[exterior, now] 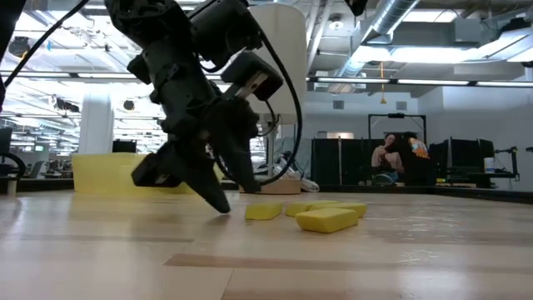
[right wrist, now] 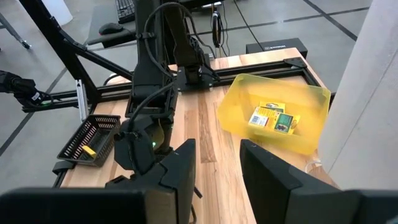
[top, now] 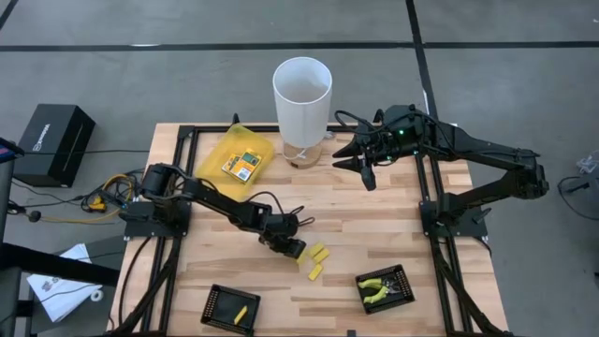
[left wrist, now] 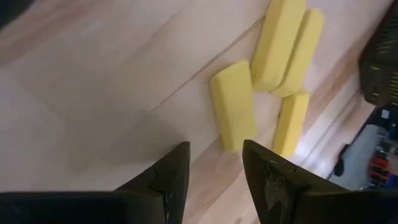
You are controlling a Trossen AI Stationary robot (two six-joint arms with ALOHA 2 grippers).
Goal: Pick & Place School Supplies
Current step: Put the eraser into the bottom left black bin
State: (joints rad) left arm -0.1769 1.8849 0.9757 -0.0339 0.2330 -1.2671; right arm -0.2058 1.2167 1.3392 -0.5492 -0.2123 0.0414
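Pale wooden planks of the table [top: 374,234] lay under me, with an office hall beyond its far edge where a person sat well off. My left end effector [left wrist: 214,171] hung low over the wood, its two fingers parted and holding nothing, tips just clear of the surface. Just ahead of those tips lay a cluster of short yellow oblong pieces [left wrist: 233,102]; the nearest one pointed roughly at the gap between my fingers, and three more lay just past it, two of them touching side by side. My right end effector [right wrist: 217,168] waited well apart, raised beside the white cylinder [top: 301,98], fingers partly spread and empty.

I judged that I was on the approach to a pick, not yet at the grasp. One oblong piece already lay in the black tray [top: 229,307] to the near left of my left end effector. The next move called for easing forward until the nearest piece sat between my fingers, without nudging its neighbours, then closing across its narrow width.
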